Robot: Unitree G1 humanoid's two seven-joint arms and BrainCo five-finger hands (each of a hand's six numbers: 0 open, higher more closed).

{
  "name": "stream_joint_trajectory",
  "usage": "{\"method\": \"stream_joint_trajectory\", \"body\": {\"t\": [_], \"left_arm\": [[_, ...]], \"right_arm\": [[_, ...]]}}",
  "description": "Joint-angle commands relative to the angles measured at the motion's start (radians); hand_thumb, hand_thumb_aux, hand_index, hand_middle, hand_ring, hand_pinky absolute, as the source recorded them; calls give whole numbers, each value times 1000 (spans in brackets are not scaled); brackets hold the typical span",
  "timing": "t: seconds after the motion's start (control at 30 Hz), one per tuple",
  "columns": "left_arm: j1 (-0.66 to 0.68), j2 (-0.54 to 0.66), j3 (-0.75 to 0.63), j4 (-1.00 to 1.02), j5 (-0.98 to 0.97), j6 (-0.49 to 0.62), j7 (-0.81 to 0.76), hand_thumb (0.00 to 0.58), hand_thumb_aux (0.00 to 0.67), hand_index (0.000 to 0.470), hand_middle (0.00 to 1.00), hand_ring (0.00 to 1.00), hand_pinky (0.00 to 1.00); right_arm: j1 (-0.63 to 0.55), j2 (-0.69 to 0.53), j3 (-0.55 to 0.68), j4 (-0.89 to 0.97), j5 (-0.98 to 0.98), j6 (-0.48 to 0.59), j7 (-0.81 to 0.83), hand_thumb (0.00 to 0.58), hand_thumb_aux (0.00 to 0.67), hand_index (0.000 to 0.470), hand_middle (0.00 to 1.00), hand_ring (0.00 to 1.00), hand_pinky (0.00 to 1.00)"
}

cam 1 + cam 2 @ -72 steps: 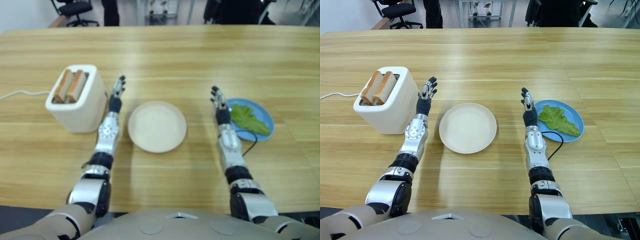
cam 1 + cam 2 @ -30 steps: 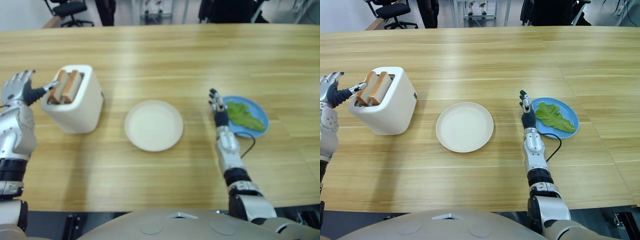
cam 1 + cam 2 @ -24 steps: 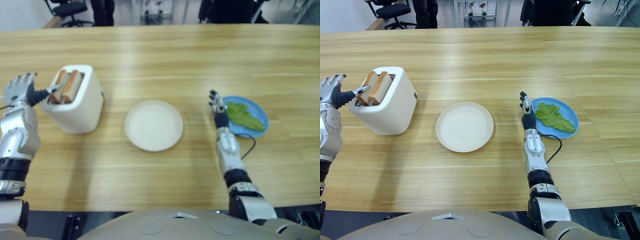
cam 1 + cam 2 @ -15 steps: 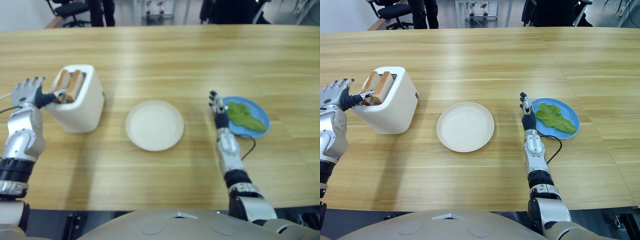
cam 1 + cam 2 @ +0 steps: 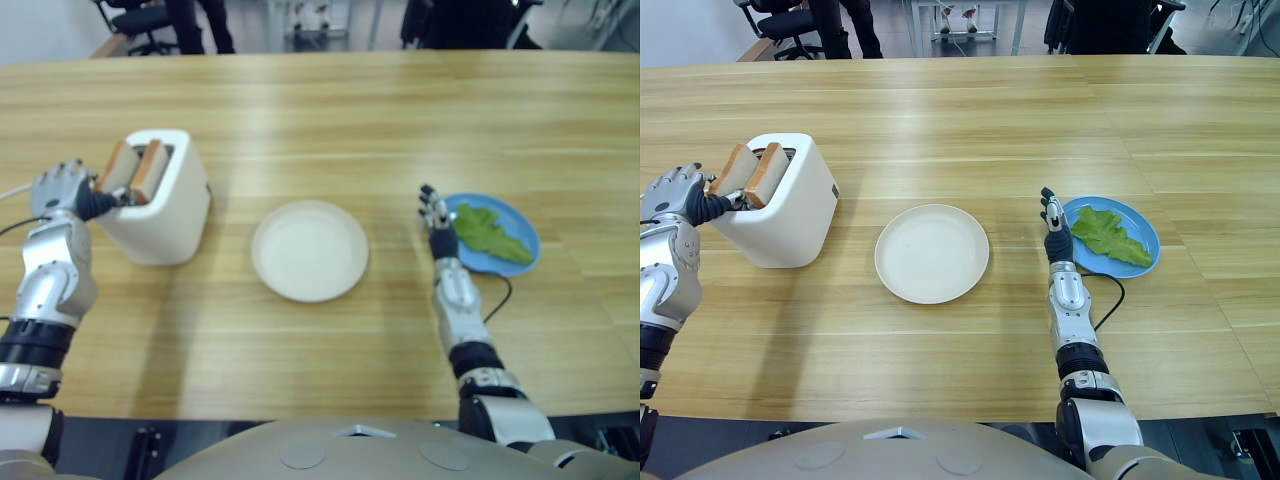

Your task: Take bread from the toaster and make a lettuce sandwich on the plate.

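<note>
No text, number or sign legible anywhere in view.
</note>
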Motion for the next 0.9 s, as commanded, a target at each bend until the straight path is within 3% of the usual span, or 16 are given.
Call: {"method": "stream_joint_trajectory", "body": {"t": [0.03,0.27,0.5,0.67,0.7,0.73,0.77,0.8,0.83,0.9], "left_arm": [[0,-29,37,-81,-17,-17,54,580,670,460,1000,1000,1000],[4,-61,142,-235,-32,-94,212,580,670,460,1000,1000,1000],[23,-125,363,-524,-106,-259,391,580,670,460,1000,1000,1000],[8,-127,324,-448,-93,-276,343,580,670,460,1000,1000,1000],[9,-125,306,-405,-80,-265,328,571,589,404,1000,1000,1000],[12,-124,293,-373,-67,-259,324,571,589,404,1000,1000,1000],[16,-117,276,-343,-43,-242,310,536,486,334,945,945,945],[18,-114,266,-313,-30,-224,298,248,163,112,12,12,12],[20,-111,262,-290,-21,-214,297,0,0,0,0,0,0],[18,-98,246,-239,0,-182,274,0,0,0,0,0,0]], "right_arm": [[9,-2,-2,-11,9,18,1,0,0,0,0,0,0],[10,1,1,-4,6,24,1,0,0,0,0,0,0],[12,4,4,1,5,30,2,0,0,0,0,0,0],[12,9,6,8,2,33,-3,0,0,0,0,0,0],[10,10,7,10,1,33,-2,0,0,0,0,0,0],[9,10,7,12,0,34,-2,0,0,0,0,0,0],[8,10,7,13,0,34,-1,0,0,0,0,0,0],[9,10,8,12,0,35,0,0,0,0,0,0,0],[10,9,7,12,1,34,1,0,0,0,0,0,0],[13,7,6,12,1,35,1,0,0,0,0,0,0]]}}
